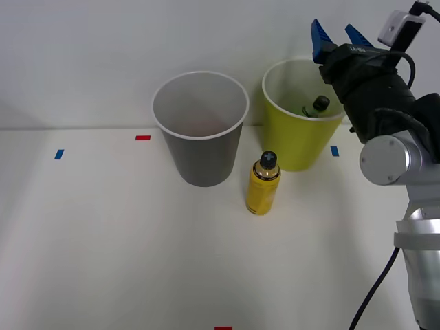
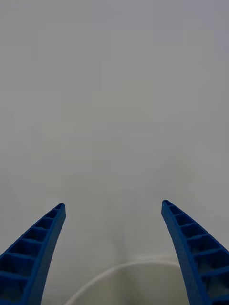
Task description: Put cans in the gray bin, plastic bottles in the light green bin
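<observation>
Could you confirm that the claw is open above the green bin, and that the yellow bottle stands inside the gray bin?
Not quite. The front view shows the yellow bottle standing upright on the table, in front of the gap between the gray bin and the green bin. The claw is indeed open above the green bin.

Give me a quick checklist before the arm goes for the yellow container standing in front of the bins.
1. Right gripper empty, fingers apart: ok.
2. Plastic bottle inside the light green bin: ok.
3. Yellow container upright on the table, apart from both bins: ok.
4. Gray bin upright, mouth unobstructed: ok.
5. Whether the yellow container is a can or a bottle: a bottle.
6. Gripper over the yellow container: not ok, it sits up by the light green bin's rim.
</observation>
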Tool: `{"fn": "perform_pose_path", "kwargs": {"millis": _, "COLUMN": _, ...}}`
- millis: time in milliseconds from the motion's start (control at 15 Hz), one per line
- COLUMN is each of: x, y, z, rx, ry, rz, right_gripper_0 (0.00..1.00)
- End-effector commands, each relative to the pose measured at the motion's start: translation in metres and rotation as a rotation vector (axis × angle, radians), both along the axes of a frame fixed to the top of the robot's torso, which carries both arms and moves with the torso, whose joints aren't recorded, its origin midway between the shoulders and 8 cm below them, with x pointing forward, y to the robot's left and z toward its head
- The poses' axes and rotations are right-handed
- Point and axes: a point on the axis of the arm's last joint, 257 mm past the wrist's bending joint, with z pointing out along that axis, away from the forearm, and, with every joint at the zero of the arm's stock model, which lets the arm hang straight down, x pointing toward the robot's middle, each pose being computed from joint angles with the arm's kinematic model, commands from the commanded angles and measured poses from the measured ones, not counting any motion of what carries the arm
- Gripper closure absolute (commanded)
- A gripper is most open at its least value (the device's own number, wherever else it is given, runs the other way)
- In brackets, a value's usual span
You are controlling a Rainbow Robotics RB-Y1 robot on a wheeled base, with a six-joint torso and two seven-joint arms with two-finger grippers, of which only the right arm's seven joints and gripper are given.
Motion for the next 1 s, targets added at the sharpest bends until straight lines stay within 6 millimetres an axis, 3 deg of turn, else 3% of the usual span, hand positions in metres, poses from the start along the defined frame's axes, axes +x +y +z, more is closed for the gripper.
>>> {"fn": "perform_pose_path", "kwargs": {"millis": 67, "x": -0.02, "y": -0.012, "z": -0.002, "rx": 0.067, "ry": -0.06, "rz": 0.005, "right_gripper_0": 0.34}}
{"fn": "perform_pose_path", "kwargs": {"millis": 267, "x": -0.066, "y": -0.047, "z": -0.001, "rx": 0.109, "ry": -0.14, "rz": -0.046, "right_gripper_0": 0.34}}
{"fn": "perform_pose_path", "kwargs": {"millis": 467, "x": -0.104, "y": -0.069, "z": -0.008, "rx": 0.086, "ry": -0.153, "rz": -0.088, "right_gripper_0": 0.33}}
{"fn": "perform_pose_path", "kwargs": {"millis": 1000, "x": -0.179, "y": -0.102, "z": -0.079, "rx": -0.061, "ry": -0.118, "rz": -0.247, "right_gripper_0": 0.34}}
